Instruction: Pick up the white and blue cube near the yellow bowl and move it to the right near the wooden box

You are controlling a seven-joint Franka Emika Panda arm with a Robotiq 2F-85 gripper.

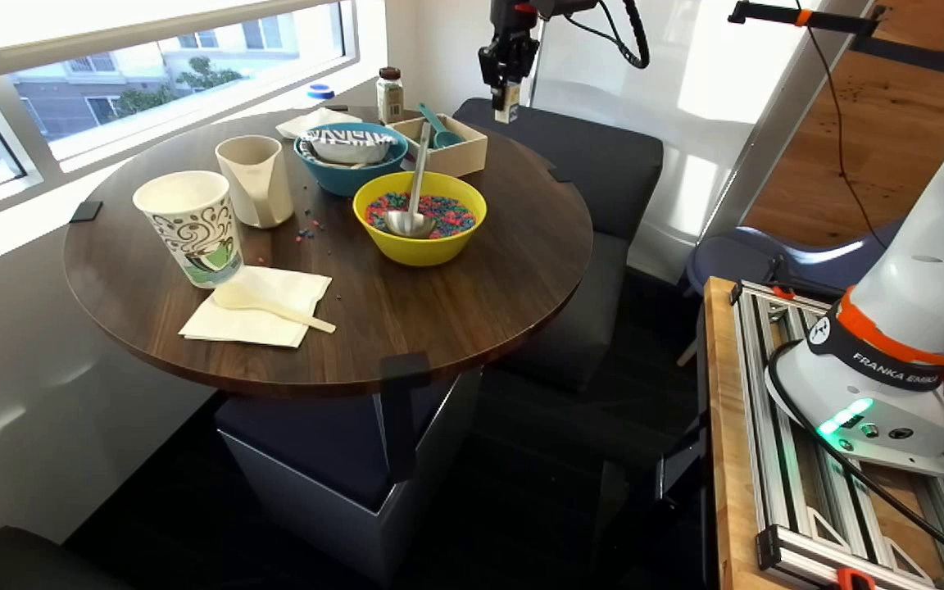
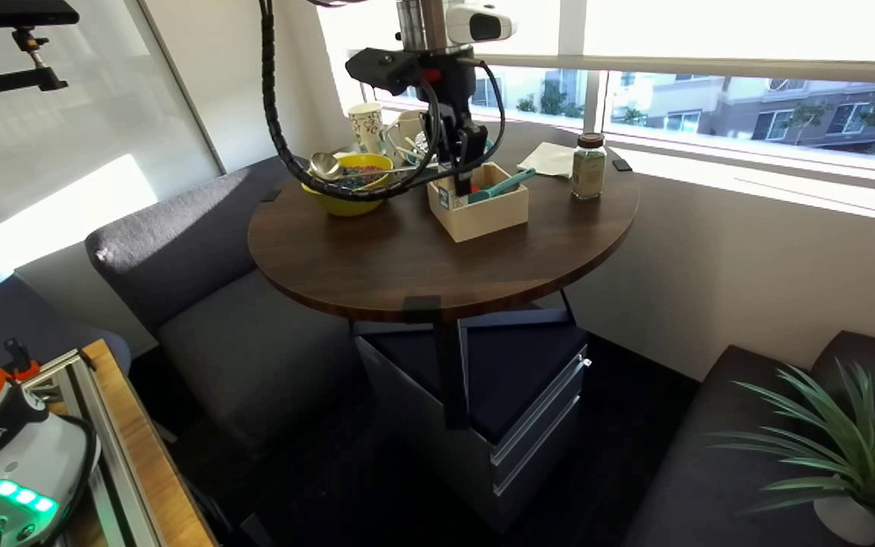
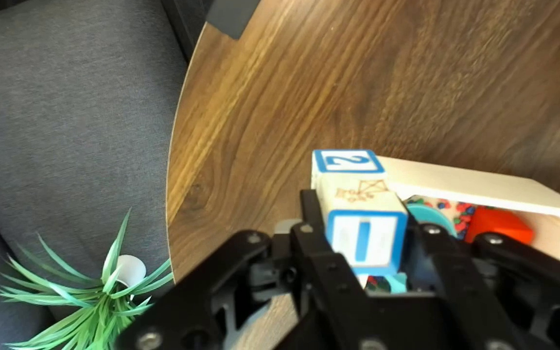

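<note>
My gripper (image 1: pixel 506 86) is shut on the white and blue cube (image 3: pixel 365 240) and holds it in the air, shown in both exterior views. In the wrist view a further blue-edged face marked 2 shows beyond the cube; I cannot tell whether it is a second cube. The pale wooden box (image 1: pixel 468 160) stands on the table and holds a teal scoop (image 2: pixel 500 187) and a red piece (image 3: pixel 498 226). In the wrist view the cube overlaps the box's corner (image 3: pixel 455 177). The yellow bowl (image 1: pixel 419 248) with coloured bits and a metal ladle (image 1: pixel 411 223) stands beside the box.
A teal bowl (image 1: pixel 341 176) with a patterned bowl, a beige pitcher (image 1: pixel 259 184), a paper cup (image 1: pixel 197 233), a spice jar (image 2: pixel 588 169) and napkins with a spoon (image 1: pixel 267 303) share the round table (image 2: pixel 361 266). A grey seat (image 3: pixel 76 121) borders the table.
</note>
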